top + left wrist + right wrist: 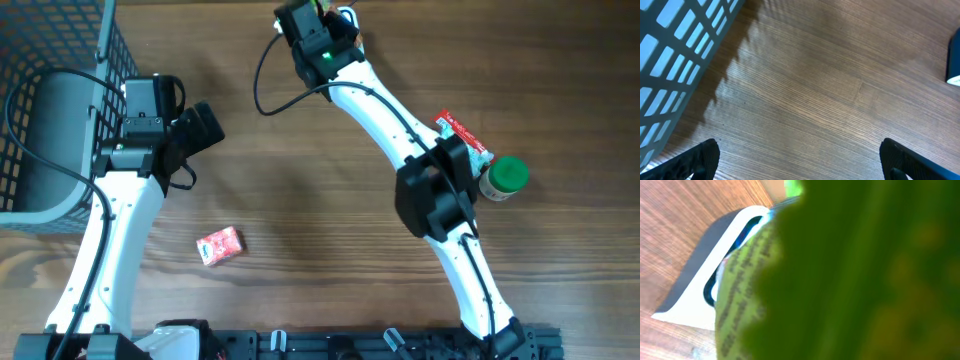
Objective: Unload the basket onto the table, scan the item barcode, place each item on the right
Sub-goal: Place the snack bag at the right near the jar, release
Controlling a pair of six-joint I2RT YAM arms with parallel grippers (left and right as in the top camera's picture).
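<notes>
Setting: a robotics lab bench, dressed up as a mock shop checkout.

Lab evidence: a left arm [110, 240] and a right arm [375, 100], both white and black, rise from a black rail [330, 345] along the near edge of a wood-grain table [330, 200]. A loose cable [262, 85] loops off the right arm.

Shop evidence: grey mesh basket [108, 60], barcode scanner [687, 312], and small packaged goods, namely a green printed packet [745, 280], red box [220, 245], red packet [462, 133] and green-lidded jar [505, 177].
</notes>
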